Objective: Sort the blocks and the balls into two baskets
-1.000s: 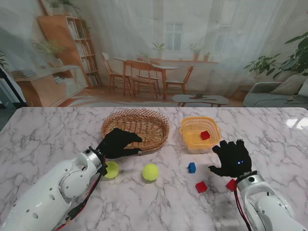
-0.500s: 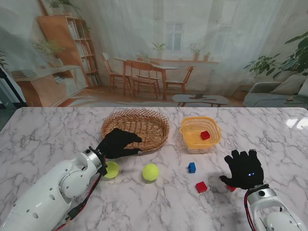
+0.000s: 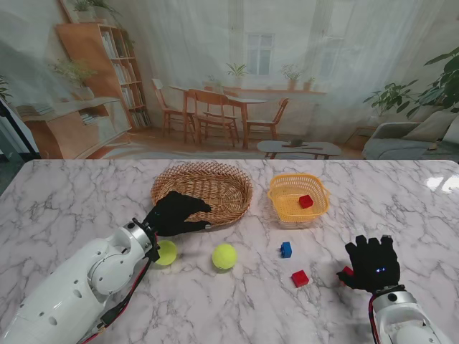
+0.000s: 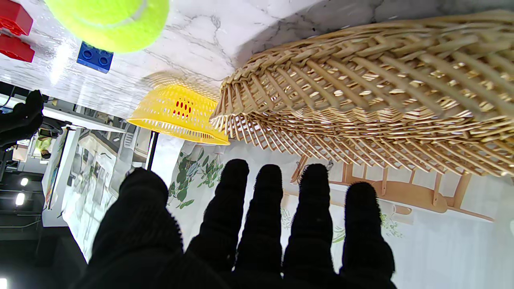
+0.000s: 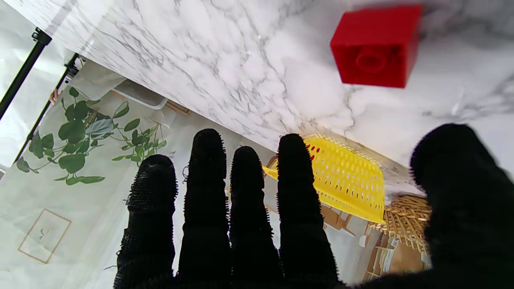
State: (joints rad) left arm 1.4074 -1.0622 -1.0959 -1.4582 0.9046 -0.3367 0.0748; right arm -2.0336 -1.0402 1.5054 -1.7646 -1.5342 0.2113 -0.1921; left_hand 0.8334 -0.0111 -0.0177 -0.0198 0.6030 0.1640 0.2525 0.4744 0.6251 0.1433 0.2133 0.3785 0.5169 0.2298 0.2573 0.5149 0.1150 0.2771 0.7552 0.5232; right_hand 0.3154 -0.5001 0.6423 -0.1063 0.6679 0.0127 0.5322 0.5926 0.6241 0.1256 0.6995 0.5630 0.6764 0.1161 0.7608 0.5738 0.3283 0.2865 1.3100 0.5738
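Two yellow-green balls lie on the marble: one (image 3: 166,252) beside my left wrist, the other (image 3: 224,256) nearer the middle. A blue block (image 3: 286,249) and a red block (image 3: 300,278) sit to their right. A second red block (image 3: 347,272) peeks out from under my right hand (image 3: 373,264), which hovers over it with fingers spread, holding nothing; the right wrist view shows that block (image 5: 373,46). My left hand (image 3: 176,213) rests open at the near rim of the wicker basket (image 3: 208,179). The yellow basket (image 3: 292,204) holds one red block (image 3: 305,201).
The wicker basket (image 4: 361,84) fills the left wrist view, with a ball (image 4: 108,20), the blue block (image 4: 94,58) and the yellow basket (image 4: 180,116) beyond. The table's far edge runs behind both baskets.
My right hand has drawn back toward me and to the right, from beside the blue block to over the right-hand red block. The left arm has not moved.
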